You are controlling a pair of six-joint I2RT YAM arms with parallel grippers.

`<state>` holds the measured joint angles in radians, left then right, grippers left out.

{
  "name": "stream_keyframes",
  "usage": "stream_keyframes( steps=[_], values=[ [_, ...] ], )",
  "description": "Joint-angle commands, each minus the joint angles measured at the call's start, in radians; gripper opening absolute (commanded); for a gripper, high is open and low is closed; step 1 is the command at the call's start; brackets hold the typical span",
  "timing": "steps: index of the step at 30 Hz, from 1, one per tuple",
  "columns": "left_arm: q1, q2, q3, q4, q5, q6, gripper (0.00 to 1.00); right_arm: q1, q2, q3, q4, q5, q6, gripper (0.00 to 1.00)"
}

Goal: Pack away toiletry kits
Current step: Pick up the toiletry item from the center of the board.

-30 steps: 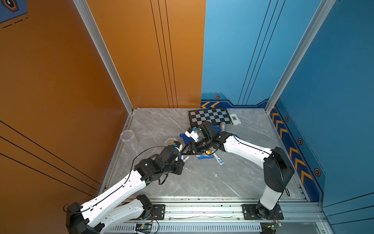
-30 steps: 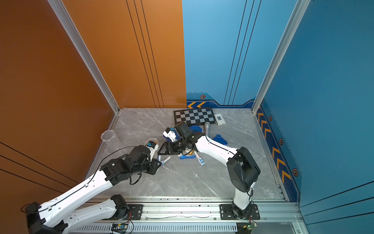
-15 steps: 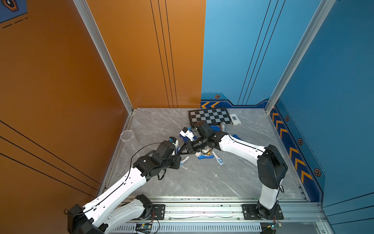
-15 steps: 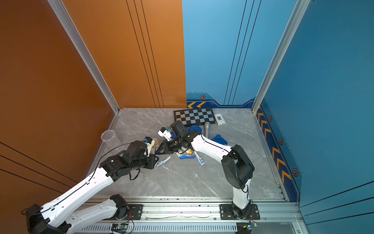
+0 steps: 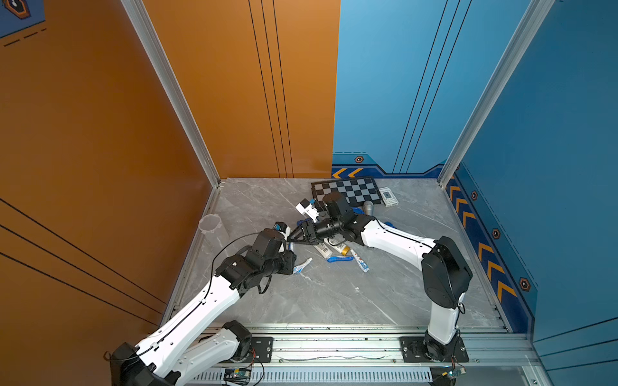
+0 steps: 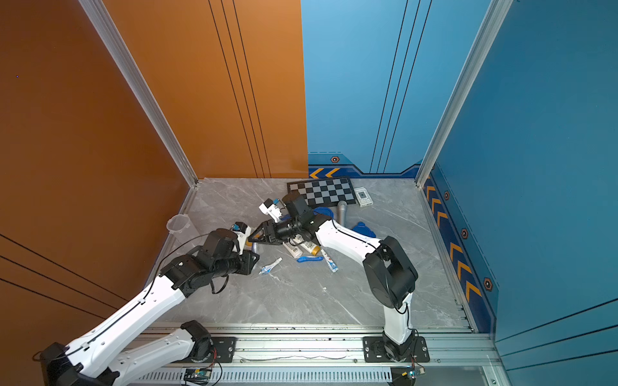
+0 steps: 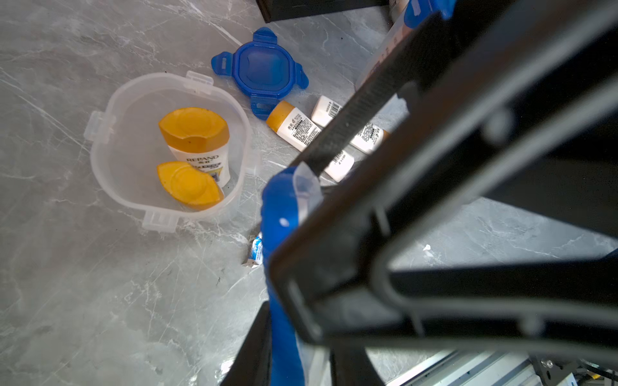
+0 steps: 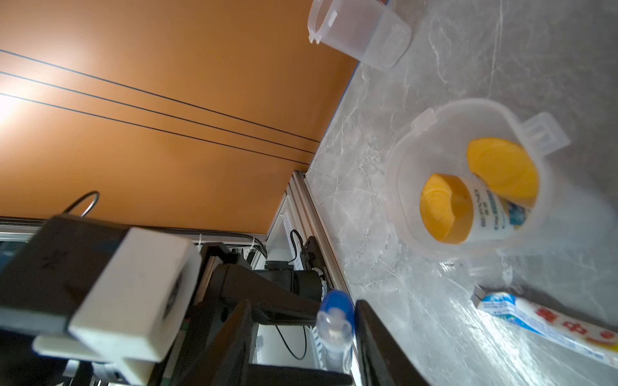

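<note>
The left gripper (image 7: 296,347) is clamped on the blue toothbrush (image 8: 334,320), holding it up just beside the open cup (image 7: 97,128). That looks like a handover. The right gripper (image 8: 304,305) has its jaws parted around the clear-wrapped head, not pinching. The cup is frosted, soft-cornered plastic with a tabbed rim. Inside it are two glossy white bottles (image 7: 195,133) with yellow-orange caps.
</note>
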<state>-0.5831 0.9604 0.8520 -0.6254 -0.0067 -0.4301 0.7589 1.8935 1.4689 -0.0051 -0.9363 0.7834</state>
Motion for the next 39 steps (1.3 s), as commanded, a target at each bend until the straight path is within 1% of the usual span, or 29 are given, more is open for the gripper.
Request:
stream_keyframes(
  steps=[1, 2, 4, 6, 9, 12, 16, 18, 19, 21, 23, 24, 25, 26, 28, 29, 30, 32, 35, 36, 39],
  values=[
    [0.005, -0.017, 0.018, -0.004, 0.004, 0.006, 0.09, 0.004, 0.024, 0.019, 0.021, -0.014, 0.005, 0.49],
    [0.006, -0.017, 0.021, -0.003, 0.005, 0.005, 0.09, 0.011, 0.032, 0.047, -0.074, 0.000, -0.054, 0.48],
    [0.006, -0.017, 0.024, -0.003, 0.007, 0.005, 0.09, 0.016, 0.049, 0.082, -0.164, 0.002, -0.108, 0.46],
    [0.006, -0.015, 0.030, -0.003, 0.011, 0.006, 0.09, 0.017, 0.053, 0.082, -0.170, 0.007, -0.111, 0.44],
    [0.007, -0.014, 0.034, -0.004, 0.008, 0.008, 0.09, 0.021, 0.057, 0.092, -0.174, 0.014, -0.115, 0.38],
    [0.008, -0.012, 0.035, -0.004, 0.007, 0.007, 0.09, 0.024, 0.064, 0.103, -0.178, 0.015, -0.116, 0.29],
    [0.008, -0.009, 0.036, -0.004, 0.007, 0.007, 0.09, 0.023, 0.067, 0.115, -0.187, 0.014, -0.126, 0.12],
    [0.010, -0.014, 0.031, -0.004, 0.007, 0.005, 0.12, 0.019, 0.067, 0.125, -0.194, 0.021, -0.134, 0.08],
    [0.011, -0.018, 0.026, -0.005, 0.007, 0.004, 0.16, 0.017, 0.069, 0.136, -0.203, 0.031, -0.143, 0.06],
    [0.014, -0.027, 0.017, -0.019, 0.000, -0.009, 0.36, 0.016, 0.074, 0.187, -0.291, 0.085, -0.206, 0.04],
    [0.026, -0.037, 0.019, -0.075, -0.029, -0.041, 0.60, 0.028, 0.095, 0.312, -0.510, 0.252, -0.365, 0.00],
    [0.037, -0.042, 0.020, -0.107, -0.038, -0.054, 0.71, 0.035, 0.107, 0.376, -0.591, 0.328, -0.429, 0.00],
    [0.054, -0.051, 0.021, -0.143, -0.048, -0.074, 0.79, 0.044, 0.119, 0.432, -0.643, 0.405, -0.483, 0.00],
    [0.074, -0.064, 0.017, -0.171, -0.053, -0.093, 0.84, 0.047, 0.130, 0.476, -0.663, 0.471, -0.502, 0.00],
    [0.108, -0.105, 0.005, -0.202, -0.047, -0.120, 0.94, 0.049, 0.147, 0.529, -0.669, 0.553, -0.511, 0.00],
    [0.125, -0.128, 0.002, -0.221, -0.059, -0.134, 0.98, 0.053, 0.156, 0.555, -0.678, 0.597, -0.520, 0.00],
    [0.141, -0.143, 0.003, -0.245, -0.074, -0.146, 0.99, 0.057, 0.162, 0.577, -0.687, 0.627, -0.531, 0.00],
    [0.186, -0.171, 0.003, -0.298, -0.104, -0.176, 1.00, 0.063, 0.174, 0.614, -0.694, 0.678, -0.550, 0.00],
    [0.249, -0.193, -0.011, -0.355, -0.122, -0.224, 1.00, 0.080, 0.240, 0.682, -0.714, 0.721, -0.581, 0.00],
    [0.264, -0.196, -0.018, -0.360, -0.114, -0.229, 1.00, 0.088, 0.260, 0.709, -0.725, 0.735, -0.594, 0.00],
    [0.270, -0.197, -0.019, -0.367, -0.110, -0.233, 1.00, 0.099, 0.304, 0.761, -0.728, 0.753, -0.605, 0.00]
  ],
)
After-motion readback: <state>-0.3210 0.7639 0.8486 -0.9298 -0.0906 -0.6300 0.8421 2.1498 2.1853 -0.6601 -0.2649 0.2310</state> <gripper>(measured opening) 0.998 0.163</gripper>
